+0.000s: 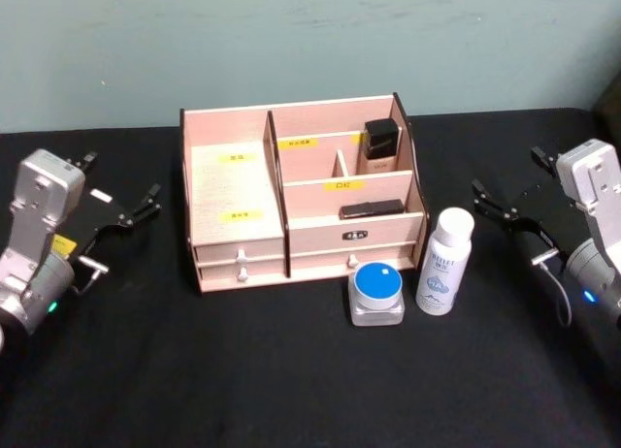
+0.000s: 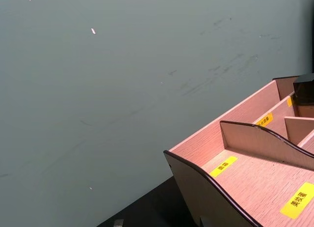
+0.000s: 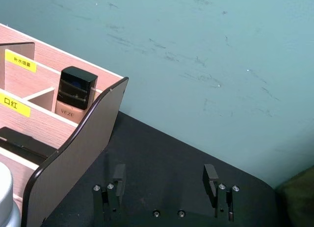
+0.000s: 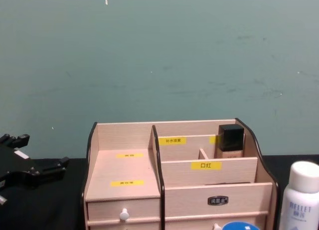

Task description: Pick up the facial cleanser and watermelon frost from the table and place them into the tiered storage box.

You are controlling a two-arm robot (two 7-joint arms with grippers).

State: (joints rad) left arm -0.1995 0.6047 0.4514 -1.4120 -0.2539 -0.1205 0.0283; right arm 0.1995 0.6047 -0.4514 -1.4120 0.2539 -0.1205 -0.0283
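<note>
Even indoor light (rather dim)

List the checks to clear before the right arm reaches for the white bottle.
1. Right end effector open and empty: ok.
2. White bottle upright on the table, beside the blue-lidded jar: ok.
3. Bottle cap tight: cannot tell.
4. Tiered storage box left tiers bare: ok.
5. Left end effector open, left of the box, off the path: ok.
</note>
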